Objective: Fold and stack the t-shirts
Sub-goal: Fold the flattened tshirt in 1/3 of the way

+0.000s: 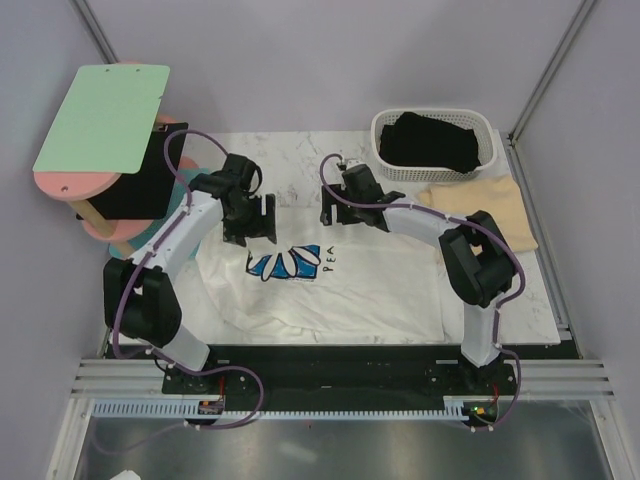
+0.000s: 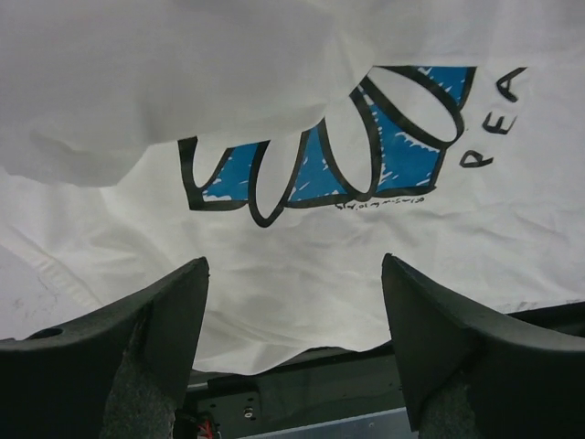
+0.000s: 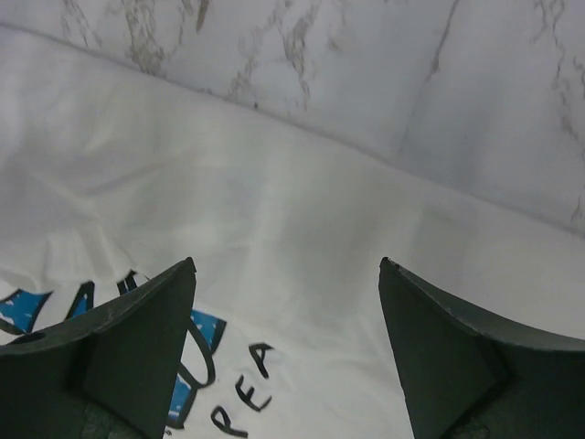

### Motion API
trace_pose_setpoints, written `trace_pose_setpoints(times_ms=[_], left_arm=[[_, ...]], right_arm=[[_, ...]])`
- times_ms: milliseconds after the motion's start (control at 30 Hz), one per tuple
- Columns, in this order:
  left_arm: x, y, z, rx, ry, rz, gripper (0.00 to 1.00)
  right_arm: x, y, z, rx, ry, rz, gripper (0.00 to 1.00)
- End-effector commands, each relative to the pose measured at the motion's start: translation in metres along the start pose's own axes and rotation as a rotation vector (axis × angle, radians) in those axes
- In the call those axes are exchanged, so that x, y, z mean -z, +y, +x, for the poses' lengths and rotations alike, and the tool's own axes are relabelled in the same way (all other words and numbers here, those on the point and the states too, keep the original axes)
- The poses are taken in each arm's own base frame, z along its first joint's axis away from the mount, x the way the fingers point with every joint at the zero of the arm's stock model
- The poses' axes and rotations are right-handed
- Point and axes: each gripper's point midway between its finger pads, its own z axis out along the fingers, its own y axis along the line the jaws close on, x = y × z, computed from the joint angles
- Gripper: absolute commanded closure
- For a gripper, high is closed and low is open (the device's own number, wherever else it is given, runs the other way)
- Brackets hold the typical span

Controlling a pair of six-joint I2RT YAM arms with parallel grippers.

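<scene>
Below left claw (image 2: 292, 265), white t-shirt (image 2: 430, 233)

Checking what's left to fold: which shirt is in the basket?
The black shirt, bunched inside the white basket. The tan shirt lies on the table beside it; the white printed shirt is spread out in the middle.

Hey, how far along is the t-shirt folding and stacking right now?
Early: nothing is stacked. The white t-shirt lies spread out, one flap folded over part of its print, with the left pincer and right pincer open above it. The black t-shirt bunched in the basket is left; the tan t-shirt beside it is already folded.
</scene>
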Motion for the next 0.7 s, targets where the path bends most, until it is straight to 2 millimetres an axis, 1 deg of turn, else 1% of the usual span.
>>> trace_pose_setpoints(times_ms=[0, 33, 67, 100, 200, 233, 333, 400, 467, 500, 533, 567, 633, 667], left_arm=[[-0.017, -0.002, 0.012, 0.094, -0.052, -0.008, 0.2], [-0.021, -0.006, 0.015, 0.089, -0.056, 0.001, 0.23], [-0.025, -0.006, 0.019, 0.092, -0.052, -0.005, 0.25], [-0.032, -0.004, 0.029, 0.105, -0.029, -0.017, 0.26], [-0.045, 0.001, 0.035, 0.122, -0.025, -0.041, 0.27], [-0.048, 0.008, 0.032, 0.124, -0.041, -0.079, 0.27], [-0.057, 0.013, 0.024, 0.133, -0.065, -0.114, 0.28], [-0.064, 0.016, 0.016, 0.132, -0.078, -0.144, 0.29], [-0.068, 0.018, 0.01, 0.124, -0.08, -0.165, 0.3], [-0.069, 0.017, 0.004, 0.121, -0.087, -0.17, 0.3], [-0.076, 0.019, 0.004, 0.117, -0.068, -0.18, 0.3], [-0.079, 0.018, 0.0, 0.114, -0.069, -0.183, 0.3], [-0.087, 0.02, 0.001, 0.112, -0.049, -0.198, 0.3], [-0.088, 0.019, -0.002, 0.115, -0.053, -0.2, 0.3]], right_arm=[[-0.018, 0.016, -0.032, -0.014, -0.04, -0.032, 0.11], [-0.019, 0.019, -0.035, -0.011, -0.042, -0.039, 0.11], [-0.02, 0.018, -0.035, -0.012, -0.044, -0.037, 0.11], [-0.02, 0.018, -0.034, -0.013, -0.041, -0.035, 0.1], [-0.018, 0.015, -0.031, -0.011, -0.037, -0.028, 0.1], [-0.019, 0.013, -0.027, -0.008, -0.031, -0.026, 0.1], [-0.017, 0.008, -0.023, -0.006, -0.025, -0.014, 0.09], [-0.015, 0.005, -0.024, -0.006, -0.027, -0.01, 0.08], [-0.014, 0.002, -0.022, -0.009, -0.023, -0.006, 0.08], [-0.011, 0.001, -0.025, -0.01, -0.031, -0.005, 0.08], [-0.011, -0.003, -0.024, -0.015, -0.029, 0.002, 0.07], [-0.01, -0.006, -0.025, -0.018, -0.03, 0.005, 0.08], [-0.007, -0.013, -0.027, -0.03, -0.035, 0.016, 0.07], [-0.006, -0.013, -0.027, -0.031, -0.034, 0.014, 0.07]])
